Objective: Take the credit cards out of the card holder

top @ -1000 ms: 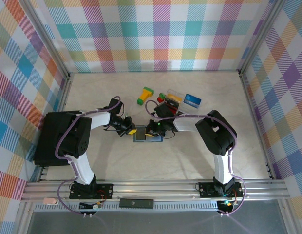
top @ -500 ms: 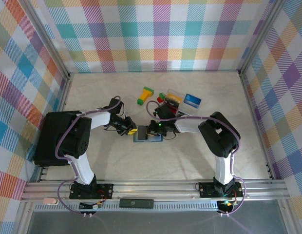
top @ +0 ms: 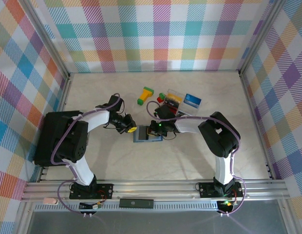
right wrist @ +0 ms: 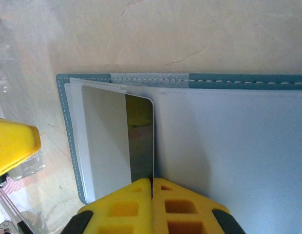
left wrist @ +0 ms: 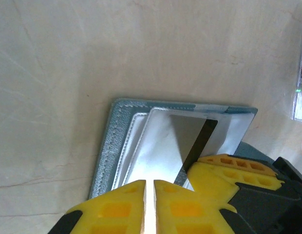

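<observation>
Card holder [right wrist: 229, 146]: 1 grey card [right wrist: 104, 141] inside, right end effector [right wrist: 152, 187] pinching.

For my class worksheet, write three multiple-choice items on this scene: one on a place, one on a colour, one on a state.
1. Where does the card holder lie?
A) between the left gripper and the right gripper
B) in the far back left corner
C) in the front right corner

2. Its cover is:
A) red
B) slate blue
C) green

3. The holder is:
A) folded shut
B) standing on edge
C) open flat

Answers: 1 A, the grippers flank it in the top view; 2 B, its stitched rim shows slate blue; 3 C, its inner pockets face up.
</observation>
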### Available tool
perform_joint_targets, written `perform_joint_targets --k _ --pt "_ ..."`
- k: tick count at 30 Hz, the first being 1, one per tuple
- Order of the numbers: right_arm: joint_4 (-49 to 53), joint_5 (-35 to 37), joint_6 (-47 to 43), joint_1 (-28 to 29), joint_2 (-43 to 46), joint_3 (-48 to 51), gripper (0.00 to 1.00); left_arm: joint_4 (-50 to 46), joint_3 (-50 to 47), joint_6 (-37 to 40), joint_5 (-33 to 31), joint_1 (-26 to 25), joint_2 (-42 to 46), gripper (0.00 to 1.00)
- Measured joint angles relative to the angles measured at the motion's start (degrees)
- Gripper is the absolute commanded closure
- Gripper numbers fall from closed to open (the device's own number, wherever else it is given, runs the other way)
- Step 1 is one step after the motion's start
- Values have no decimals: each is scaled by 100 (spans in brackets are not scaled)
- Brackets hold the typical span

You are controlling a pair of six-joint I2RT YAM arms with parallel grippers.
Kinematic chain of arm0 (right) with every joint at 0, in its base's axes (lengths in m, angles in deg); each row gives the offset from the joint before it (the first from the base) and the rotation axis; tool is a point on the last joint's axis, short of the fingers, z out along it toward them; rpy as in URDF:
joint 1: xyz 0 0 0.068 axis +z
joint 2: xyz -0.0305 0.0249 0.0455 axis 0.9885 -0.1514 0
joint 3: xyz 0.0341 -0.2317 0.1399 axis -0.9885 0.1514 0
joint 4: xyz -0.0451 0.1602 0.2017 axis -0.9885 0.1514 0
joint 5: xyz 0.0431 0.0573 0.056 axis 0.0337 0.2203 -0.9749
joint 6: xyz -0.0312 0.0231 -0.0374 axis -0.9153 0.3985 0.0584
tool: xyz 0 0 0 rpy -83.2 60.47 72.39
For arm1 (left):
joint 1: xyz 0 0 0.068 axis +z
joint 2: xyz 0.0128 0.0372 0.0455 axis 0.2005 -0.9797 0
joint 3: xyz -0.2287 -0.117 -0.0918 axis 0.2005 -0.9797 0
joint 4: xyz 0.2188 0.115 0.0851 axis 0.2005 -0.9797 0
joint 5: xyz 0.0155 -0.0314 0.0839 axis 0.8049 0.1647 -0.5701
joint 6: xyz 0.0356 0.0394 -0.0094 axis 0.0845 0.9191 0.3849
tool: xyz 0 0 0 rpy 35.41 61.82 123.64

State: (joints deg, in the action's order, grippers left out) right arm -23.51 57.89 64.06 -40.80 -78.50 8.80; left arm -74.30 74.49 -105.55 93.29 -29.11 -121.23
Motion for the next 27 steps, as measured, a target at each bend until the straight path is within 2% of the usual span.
perform_joint_targets --k 8,16,27 --pt "11 -4 -2 0 0 0 97 7 92 4 122 -151 -339 91" --pt "11 -118 4 -4 -2 0 83 7 92 13 116 -151 -540 92" --pt "57 -417 -46 -9 -72 -79 81 -13 92 164 79 -151 -546 92"
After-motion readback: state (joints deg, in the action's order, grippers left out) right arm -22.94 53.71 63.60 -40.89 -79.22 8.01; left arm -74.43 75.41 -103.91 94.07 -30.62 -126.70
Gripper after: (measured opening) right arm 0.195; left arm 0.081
